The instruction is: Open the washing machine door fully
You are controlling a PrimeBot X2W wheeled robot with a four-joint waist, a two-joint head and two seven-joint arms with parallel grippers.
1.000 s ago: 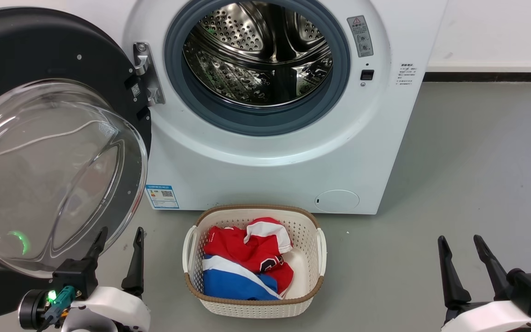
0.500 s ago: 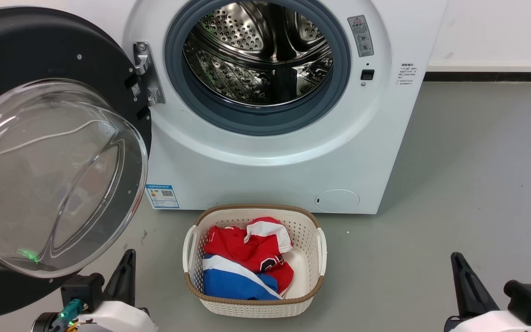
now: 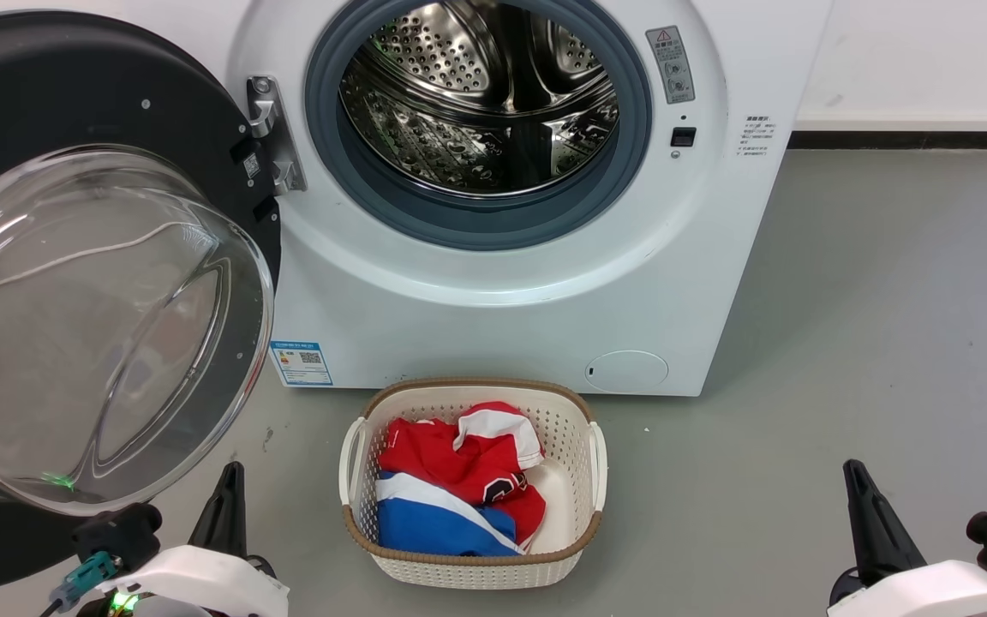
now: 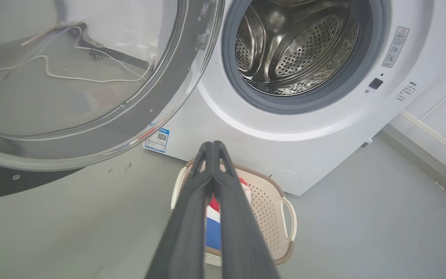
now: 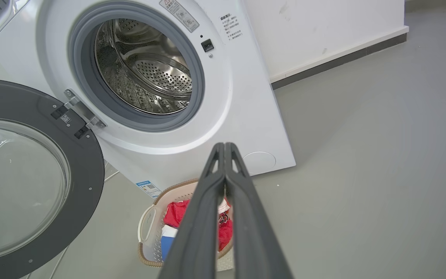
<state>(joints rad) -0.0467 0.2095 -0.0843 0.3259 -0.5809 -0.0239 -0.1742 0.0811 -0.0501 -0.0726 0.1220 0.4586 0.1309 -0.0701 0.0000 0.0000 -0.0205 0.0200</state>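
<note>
Washing machine door hangs swung wide on the left, well clear of the drum mouth. My left gripper just backed off its glass, fingers pressed together. My right gripper dropped lower too, also pressed together. Looks done to me.

The head camera looks down, squarely facing the washing machine. Both wrist cameras see it tilted; all three share the drum mouth, upper frame, and the basket below.

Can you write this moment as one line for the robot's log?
washing machine door: wide open, untouched | left gripper: shut, empty | right gripper: shut, empty | laundry basket: on floor, holds clothes
</note>
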